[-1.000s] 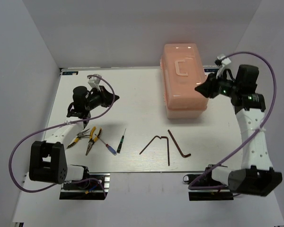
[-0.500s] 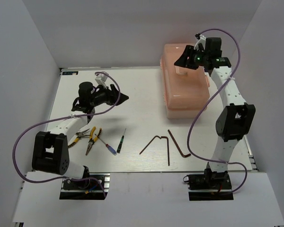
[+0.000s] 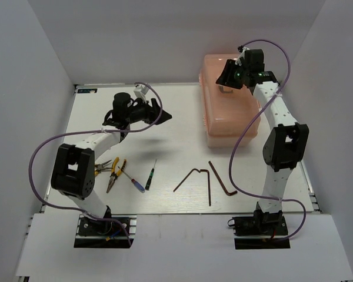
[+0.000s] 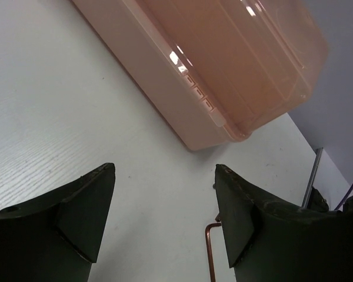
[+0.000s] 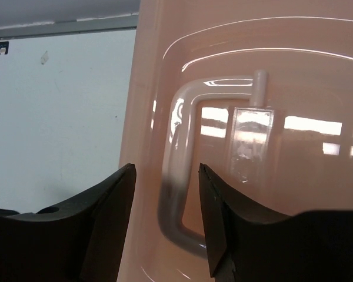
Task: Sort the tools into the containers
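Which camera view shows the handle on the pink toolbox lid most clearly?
The right wrist view: the handle fills the middle of the frame, close and sharp. In the top external view the right gripper covers most of it. The left wrist view shows the toolbox from the side, with its lid, but no handle.

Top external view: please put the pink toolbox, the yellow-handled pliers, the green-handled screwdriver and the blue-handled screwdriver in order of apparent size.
1. pink toolbox, by far the largest.
2. yellow-handled pliers.
3. green-handled screwdriver and blue-handled screwdriver: they look about alike here, so I do not rank them.
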Action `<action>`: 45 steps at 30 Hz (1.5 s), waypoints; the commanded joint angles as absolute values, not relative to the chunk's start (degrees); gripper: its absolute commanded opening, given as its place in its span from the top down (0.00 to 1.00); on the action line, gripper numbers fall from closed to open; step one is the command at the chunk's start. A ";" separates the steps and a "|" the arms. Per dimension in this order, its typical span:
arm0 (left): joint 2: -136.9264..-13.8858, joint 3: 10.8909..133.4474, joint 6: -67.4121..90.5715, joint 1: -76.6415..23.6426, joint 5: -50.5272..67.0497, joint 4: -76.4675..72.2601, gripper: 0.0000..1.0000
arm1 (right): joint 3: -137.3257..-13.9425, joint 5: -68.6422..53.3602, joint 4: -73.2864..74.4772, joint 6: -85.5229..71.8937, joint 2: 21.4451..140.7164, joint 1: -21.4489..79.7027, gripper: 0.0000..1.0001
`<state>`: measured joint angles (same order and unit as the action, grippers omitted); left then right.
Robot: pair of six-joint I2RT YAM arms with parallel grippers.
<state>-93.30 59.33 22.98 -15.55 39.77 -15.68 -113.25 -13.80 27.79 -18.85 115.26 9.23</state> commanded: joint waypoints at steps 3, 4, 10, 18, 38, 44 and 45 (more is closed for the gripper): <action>-97.55 66.60 22.85 -18.71 38.67 -17.23 0.21 | -115.14 -12.12 31.46 -18.45 116.63 10.11 0.46; -98.43 67.75 23.55 -19.42 38.67 -17.84 0.21 | -114.96 -13.00 31.81 -18.98 116.98 9.85 0.46; -107.30 79.26 25.49 -22.23 38.14 -18.90 0.27 | -114.17 -18.27 33.22 -22.58 117.86 9.76 0.54; -113.73 93.94 26.10 -24.52 37.62 -15.83 0.30 | -114.17 -24.25 32.08 -25.92 116.55 9.05 0.72; -126.65 116.27 23.47 -31.46 35.07 -1.68 0.24 | -112.77 -33.66 26.81 -32.96 113.73 7.29 0.73; -130.51 121.28 24.08 -32.60 30.59 2.01 0.24 | -112.06 -35.24 25.75 -34.10 113.64 7.12 0.74; -131.13 123.20 24.08 -32.61 30.59 2.72 0.24 | -111.63 -35.68 25.23 -34.54 113.64 7.12 0.74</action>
